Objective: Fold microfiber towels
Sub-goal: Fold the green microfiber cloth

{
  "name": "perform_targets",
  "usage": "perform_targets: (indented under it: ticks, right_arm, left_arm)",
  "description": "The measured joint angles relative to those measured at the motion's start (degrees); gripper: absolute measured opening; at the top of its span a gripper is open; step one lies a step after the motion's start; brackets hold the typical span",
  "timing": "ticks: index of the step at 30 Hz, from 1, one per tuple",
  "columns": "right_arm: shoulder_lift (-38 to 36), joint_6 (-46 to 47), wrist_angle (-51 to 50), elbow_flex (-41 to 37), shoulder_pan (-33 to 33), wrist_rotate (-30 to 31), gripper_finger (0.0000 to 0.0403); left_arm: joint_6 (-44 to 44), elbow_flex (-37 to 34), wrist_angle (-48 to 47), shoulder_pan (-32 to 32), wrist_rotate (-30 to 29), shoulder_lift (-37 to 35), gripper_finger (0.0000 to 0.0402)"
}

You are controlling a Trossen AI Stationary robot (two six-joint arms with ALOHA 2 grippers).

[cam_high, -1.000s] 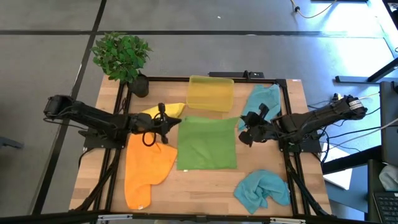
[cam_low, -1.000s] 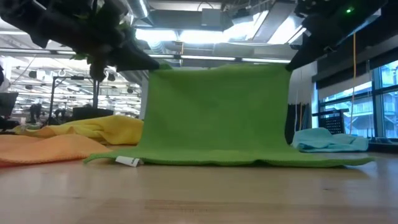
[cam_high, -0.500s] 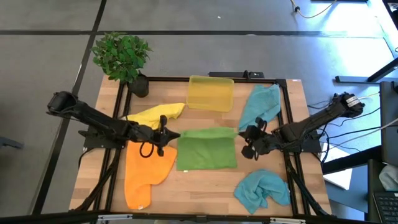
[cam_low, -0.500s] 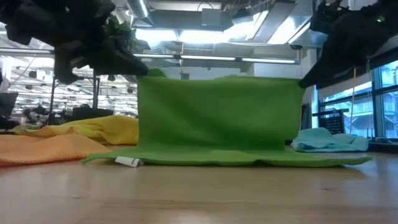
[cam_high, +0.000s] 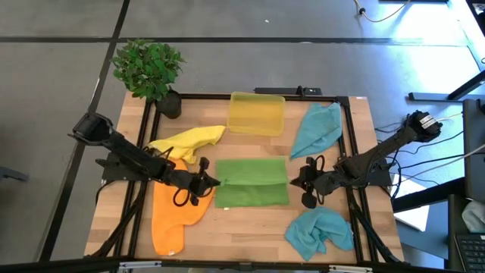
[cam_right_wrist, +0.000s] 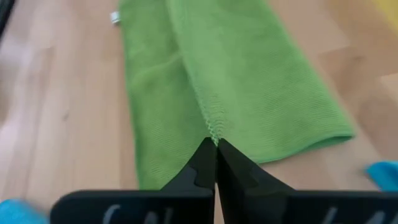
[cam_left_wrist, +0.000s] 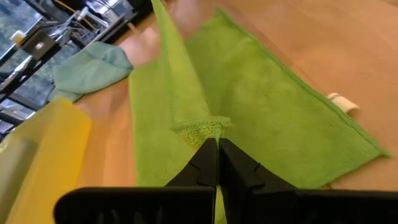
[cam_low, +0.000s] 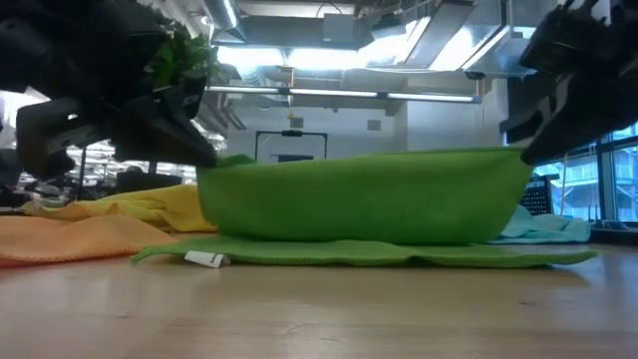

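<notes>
At the table's far left corner stands a potted plant (cam_high: 150, 70). The left arm reaches in from the left edge, and the left gripper (cam_high: 209, 182) sits at the left edge of the green towel (cam_high: 251, 183), its fingers pinched tight on a bunched corner of the cloth, as the left wrist view shows (cam_left_wrist: 214, 140). Just beyond that arm lies the yellow towel (cam_high: 186, 141), crumpled, and on the near side of it the orange towel (cam_high: 176, 210) spreads toward the table's front edge, lying below the raised gripper. The green towel lies at the table's centre, half folded: the low view shows its upper layer (cam_low: 364, 194) held up off the bottom layer as a long arch between the two grippers, with a white tag (cam_low: 206, 259) at the near left corner. Behind it, at the far edge, sits a yellow bin (cam_high: 257, 113). The right gripper (cam_high: 297, 179) is at the towel's right edge, fingers closed on the fold's edge, seen clamped in the right wrist view (cam_right_wrist: 214, 142). Beyond the right arm lies one teal towel (cam_high: 317, 127), flat and stretched toward the far right corner; the second teal towel (cam_high: 320, 231) is crumpled near the front right.
</notes>
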Motion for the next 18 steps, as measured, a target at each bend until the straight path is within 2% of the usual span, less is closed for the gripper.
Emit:
perform_targets:
  ticks: [11,18]
  right_arm:
    - [0.0,1.5,5.0,-3.3,1.0,-5.1,0.0009]
    - [0.0,1.5,7.6,-3.3,1.0,-10.1,0.0011]
  left_arm:
    - [-3.0,0.0,0.1,-2.5,2.4,1.6,0.0]
    - [-6.7,0.0,-0.1,-2.4,8.6,1.6,0.0]
